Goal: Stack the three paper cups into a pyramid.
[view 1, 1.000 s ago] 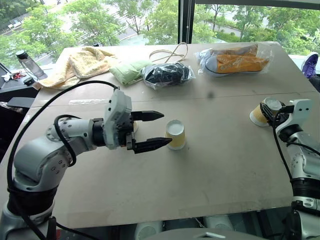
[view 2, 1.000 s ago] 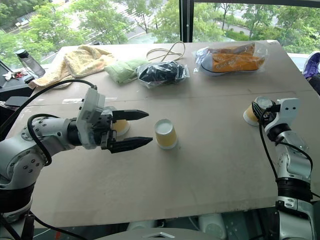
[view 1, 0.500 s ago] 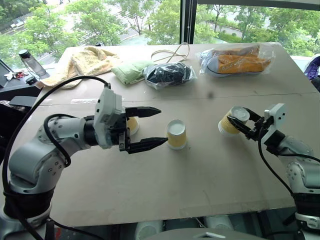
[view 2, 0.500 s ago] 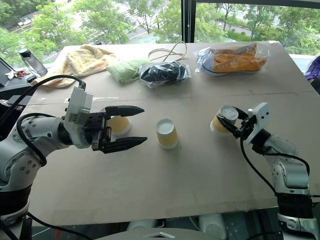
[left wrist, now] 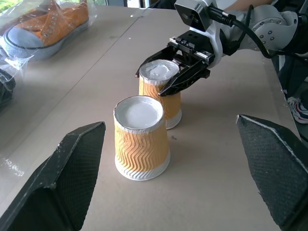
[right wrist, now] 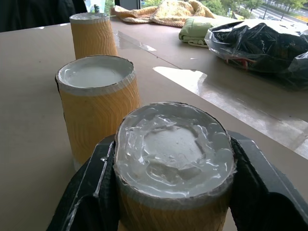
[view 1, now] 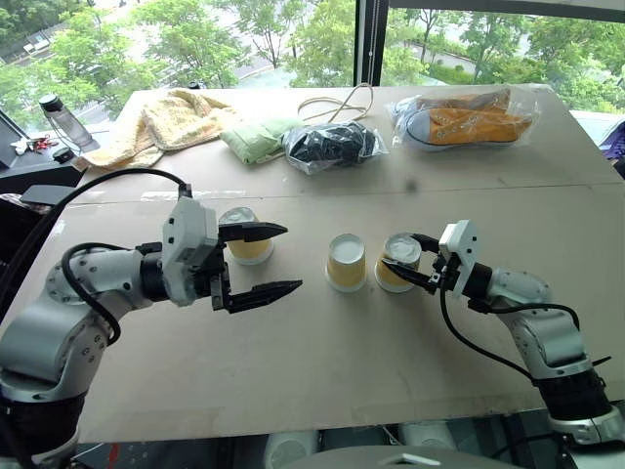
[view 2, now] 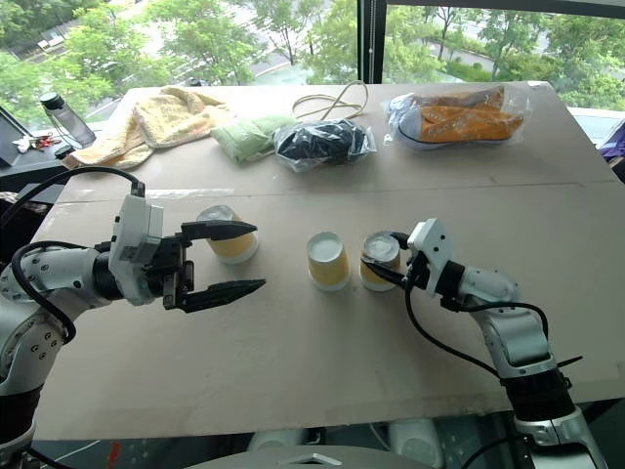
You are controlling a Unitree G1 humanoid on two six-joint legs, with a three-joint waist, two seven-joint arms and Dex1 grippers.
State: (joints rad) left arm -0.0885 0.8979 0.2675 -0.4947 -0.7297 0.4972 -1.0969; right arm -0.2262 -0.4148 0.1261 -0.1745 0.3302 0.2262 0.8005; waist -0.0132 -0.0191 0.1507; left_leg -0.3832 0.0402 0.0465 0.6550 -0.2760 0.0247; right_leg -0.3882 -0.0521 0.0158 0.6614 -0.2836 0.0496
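The right gripper [view 1: 422,273] squeezes one cup [view 1: 396,262] beside the middle cup [view 1: 346,262] on the bench [view 1: 391,362], to make the bottom row. The left gripper [view 1: 262,262] waits open near the third cup [view 1: 244,236].

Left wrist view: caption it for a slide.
Right gripper holds a paper cup beside the middle cup on the table.

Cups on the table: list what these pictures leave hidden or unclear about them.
- Held cup: the right gripper covers its upper sides; whether its rim rests on the table cannot be told.
- Held and middle cup: whether they touch is unclear.
- Left cup: partly behind a finger of the open left gripper in the eye views.
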